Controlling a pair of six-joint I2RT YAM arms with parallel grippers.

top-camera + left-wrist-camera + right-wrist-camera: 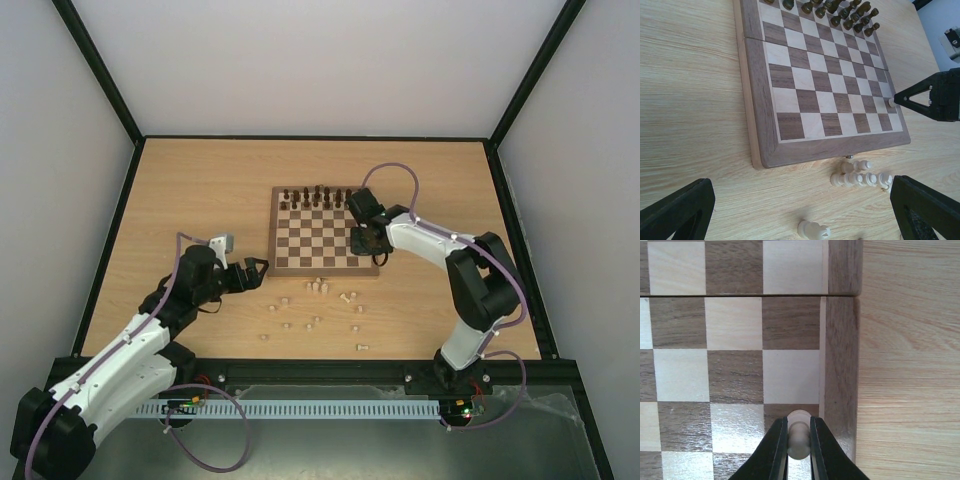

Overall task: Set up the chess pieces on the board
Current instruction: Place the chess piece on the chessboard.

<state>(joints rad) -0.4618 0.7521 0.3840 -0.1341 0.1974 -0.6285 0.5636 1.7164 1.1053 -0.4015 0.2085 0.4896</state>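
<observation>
The board lies mid-table, with dark brown pieces along its far rows. My right gripper is shut on a pale chess piece, holding it over a dark square in the board's right-hand column near the front. It also shows in the left wrist view and from above. Several pale chess pieces lie scattered on the table in front of the board; a cluster and a single one show in the left wrist view. My left gripper is open and empty, left of the board's front corner.
The board's brown border runs just right of the held piece. Black frame rails line the table's near edge. Bare wood table lies left of and behind the board.
</observation>
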